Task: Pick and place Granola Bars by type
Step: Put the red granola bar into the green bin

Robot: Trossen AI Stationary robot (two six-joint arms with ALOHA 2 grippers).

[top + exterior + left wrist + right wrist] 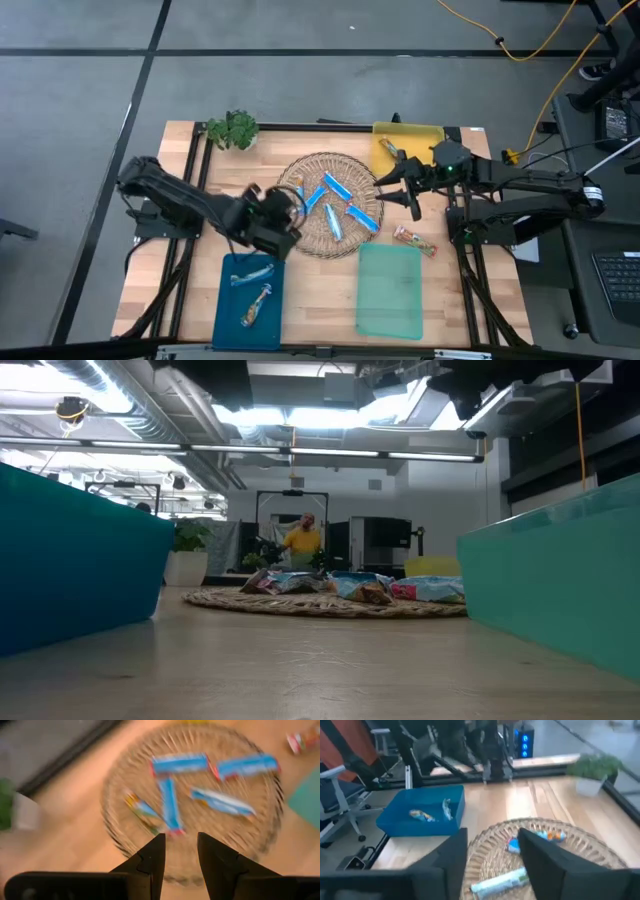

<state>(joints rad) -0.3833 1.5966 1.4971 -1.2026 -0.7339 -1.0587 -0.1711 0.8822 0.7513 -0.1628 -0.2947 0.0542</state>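
Several blue-wrapped granola bars [337,186] and one mixed-colour bar [142,810] lie flat on a round woven mat [352,240] at the table's middle. Two silvery bars [252,277] lie in the blue tray [225,320] at the near left. One orange-brown bar [388,147] lies in the yellow tray [420,132] at the far right. Another bar [413,240] rests on the bare wood beside the green tray [390,295]. My left gripper [180,845] hovers open above the mat's left edge [297,203]. My right gripper [490,855] hovers open over the mat's right edge [395,192].
A potted green sprig [233,129] stands at the far left corner. In the low view the blue tray's wall [70,560] and the green tray's wall [560,580] flank the mat [325,603]. A person in yellow [303,540] shows far behind the table.
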